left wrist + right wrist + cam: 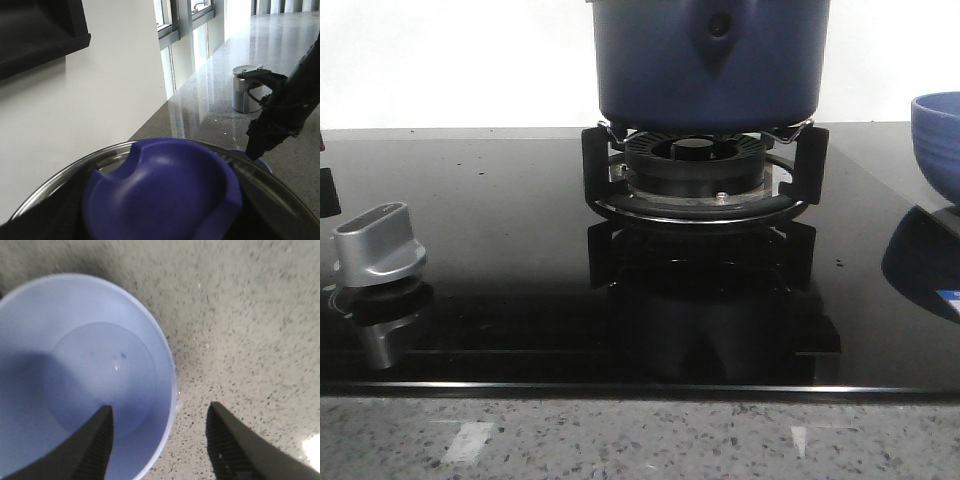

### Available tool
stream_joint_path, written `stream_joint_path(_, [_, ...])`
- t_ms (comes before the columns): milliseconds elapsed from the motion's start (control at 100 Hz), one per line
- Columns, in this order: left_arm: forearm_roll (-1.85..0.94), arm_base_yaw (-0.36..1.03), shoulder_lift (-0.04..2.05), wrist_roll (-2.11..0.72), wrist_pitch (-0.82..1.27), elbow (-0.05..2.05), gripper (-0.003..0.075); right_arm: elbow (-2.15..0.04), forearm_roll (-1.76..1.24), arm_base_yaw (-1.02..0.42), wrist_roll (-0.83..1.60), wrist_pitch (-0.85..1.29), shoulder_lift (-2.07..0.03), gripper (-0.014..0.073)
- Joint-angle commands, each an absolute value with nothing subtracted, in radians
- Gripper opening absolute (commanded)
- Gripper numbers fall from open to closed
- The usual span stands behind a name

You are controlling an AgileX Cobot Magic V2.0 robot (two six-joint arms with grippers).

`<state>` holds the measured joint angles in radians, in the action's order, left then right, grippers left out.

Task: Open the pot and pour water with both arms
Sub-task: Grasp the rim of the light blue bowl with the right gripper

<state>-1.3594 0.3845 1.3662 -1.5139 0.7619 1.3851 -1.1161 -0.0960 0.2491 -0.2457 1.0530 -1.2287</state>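
Front view: one silver knob (377,240) is seen nearest on the glass hob (500,200). Behind it, one pot (710,60) is set on the burner grate (700,175): dark navy, matte, straight-sided, teardrop mount with rivet. One lighter blue bowl (938,140) is seen right of the pot. Right gripper (160,440) fingers are spread apart over that bowl's rim; the left gripper's state cannot be told.

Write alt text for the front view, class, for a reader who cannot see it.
A dark navy-blue pot sits on a black burner grate on a glossy black glass cooktop, its top cut off by the frame. A silver control knob stands at front left, and part of a lighter blue bowl shows at the right edge.
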Motion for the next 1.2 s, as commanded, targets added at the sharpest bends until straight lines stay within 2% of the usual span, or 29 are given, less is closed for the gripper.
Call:
stream_joint_path(0, [-1.449, 0.380, 1.326, -1.505, 0.725, 1.416, 0.0254, -1.150, -0.104, 0.256, -0.247, 1.036, -1.229, 0.0374])
stream_joint_path(610, [-1.449, 0.380, 1.330, -1.505, 0.415, 1.416, 0.0254, -1.148, -0.176, 0.256, -0.247, 1.039, -1.337, 0.0367])
stream_joint_path(920, [-1.449, 0.380, 1.330, -1.505, 0.356, 1.416, 0.0254, -1.148, -0.190, 0.256, -0.247, 1.044, -1.356, 0.0178])
stream_joint_path(1190, [-1.449, 0.380, 1.330, -1.505, 0.342, 1.416, 0.0254, -1.140, -0.205, 0.256, -0.247, 1.046, -1.364, 0.0161])
